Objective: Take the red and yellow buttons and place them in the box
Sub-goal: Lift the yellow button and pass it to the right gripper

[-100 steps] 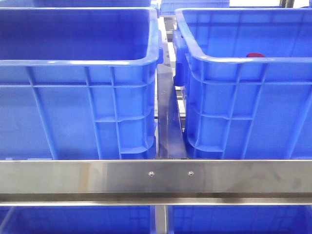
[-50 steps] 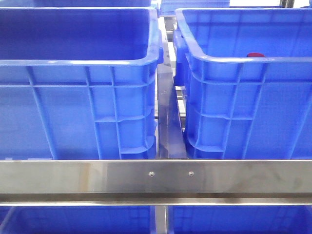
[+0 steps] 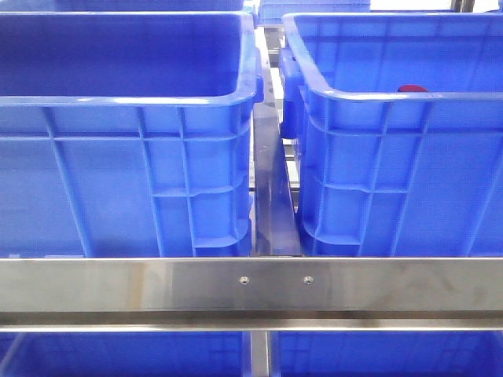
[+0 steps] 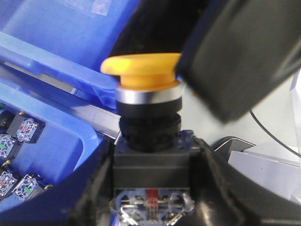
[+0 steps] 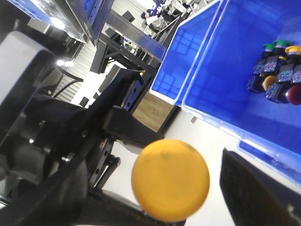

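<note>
- While the front view took in mainly blue crates, a red button (image 3: 412, 88) was glimpsed inside the box (image 3: 393, 157) at 3 o'clock.
- A yellow button (image 4: 143, 70) was gripped at its black body by the left pincer (image 4: 150, 188).
- The same yellow button (image 5: 170, 180) was seen at the right pincer (image 5: 155, 207), whose grip could not be judged.

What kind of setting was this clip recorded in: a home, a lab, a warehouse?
Most likely an industrial sorting or parts-handling workstation. Large blue plastic crates sit on a steel-framed rack, and one crate holds a cluster of push-button switch units. The left gripper holds a yellow push-button.
</note>
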`<state>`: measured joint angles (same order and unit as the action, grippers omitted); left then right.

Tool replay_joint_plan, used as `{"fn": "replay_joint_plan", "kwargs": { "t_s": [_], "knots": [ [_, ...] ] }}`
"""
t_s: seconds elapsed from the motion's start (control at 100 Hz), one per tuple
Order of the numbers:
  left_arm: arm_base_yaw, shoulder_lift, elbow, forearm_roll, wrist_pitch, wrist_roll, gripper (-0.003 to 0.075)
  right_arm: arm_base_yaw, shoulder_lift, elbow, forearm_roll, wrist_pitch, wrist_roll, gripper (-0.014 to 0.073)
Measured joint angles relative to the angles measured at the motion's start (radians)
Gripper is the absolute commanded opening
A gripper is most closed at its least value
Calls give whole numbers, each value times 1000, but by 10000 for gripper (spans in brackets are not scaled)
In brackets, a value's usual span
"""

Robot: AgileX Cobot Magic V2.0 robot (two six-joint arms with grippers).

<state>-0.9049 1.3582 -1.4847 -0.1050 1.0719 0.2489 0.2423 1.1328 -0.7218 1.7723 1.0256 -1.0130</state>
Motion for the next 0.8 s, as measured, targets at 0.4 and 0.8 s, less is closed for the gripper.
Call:
{"fn": "replay_joint_plan", "kwargs": {
  "t_s": [0.4, 0.8],
  "knots": [
    [0, -1, 0, 0, -2, -2, -17, 29, 32, -10, -4, -24, 0, 160],
    [-2, -1, 0, 21, 0, -22, 435, 31, 32, -10, -2, -35, 0, 160]
  ]
}}
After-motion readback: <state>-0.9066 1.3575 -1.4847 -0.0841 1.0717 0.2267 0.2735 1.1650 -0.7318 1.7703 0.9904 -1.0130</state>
